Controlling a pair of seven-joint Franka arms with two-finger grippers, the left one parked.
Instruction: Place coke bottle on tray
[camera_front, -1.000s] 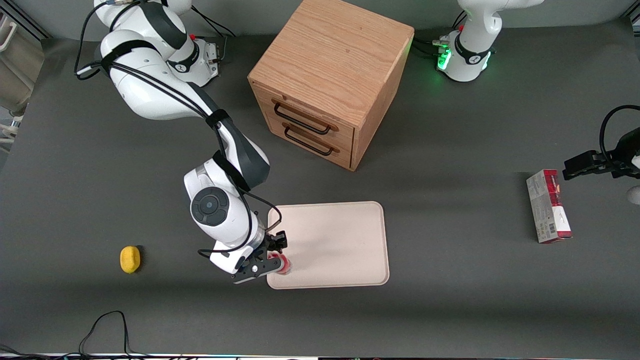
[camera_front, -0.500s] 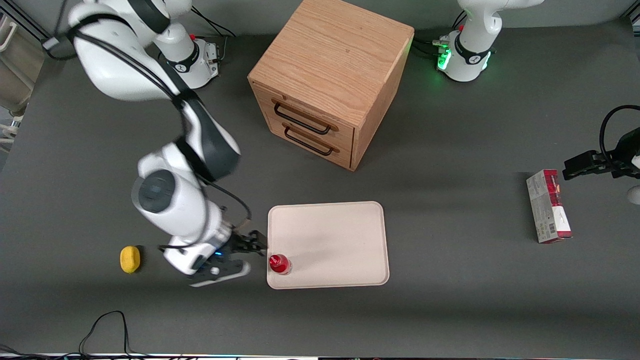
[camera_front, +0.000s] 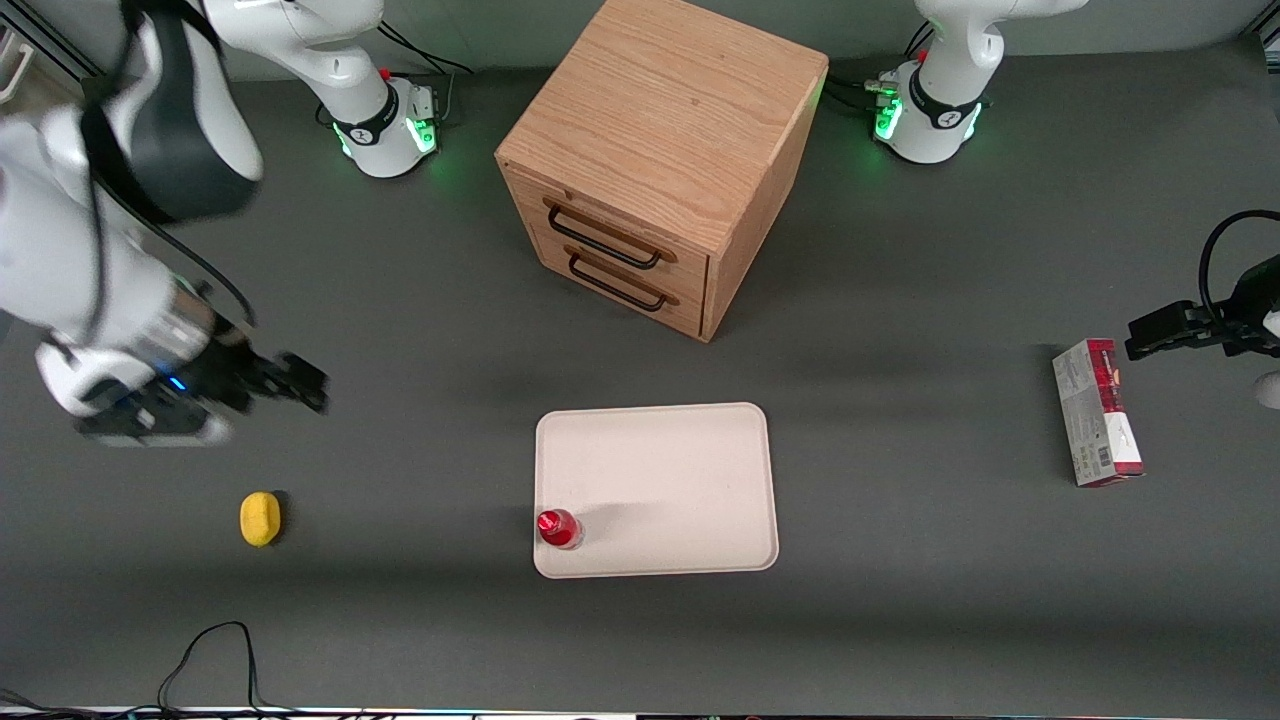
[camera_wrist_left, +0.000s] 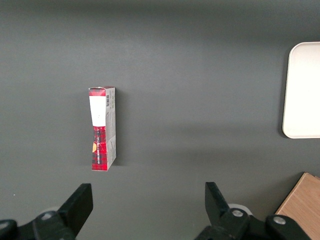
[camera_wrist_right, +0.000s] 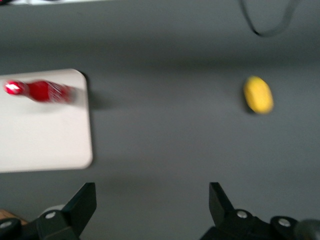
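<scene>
Where the table lies nearest the front camera, these things show, in order outward:

Cable: a black loop on the grey table, at the edge nearest the front camera, toward the working arm's end.

Coke bottle: upright on the tray, in the tray's corner nearest the front camera and toward the working arm's end, close to the rim; red cap up. Nothing grips it. In the right wrist view it shows red on the cream surface.

Tray: flat on the table, in front of the cabinet's drawers and nearer the camera than they are; bare apart from the bottle.

Lemon: yellow, on the table, well apart from the tray toward the working arm's end; about as near the camera as the bottle.

Carton: red and white, lying flat toward the parked arm's end.

Gripper: above the table, well apart from tray and bottle, farther from the camera than the lemon; fingers spread apart, holding nothing, with bare table between them in the wrist view.

Cabinet: wooden, two drawers with dark handles, farther from the camera than the tray.
</scene>
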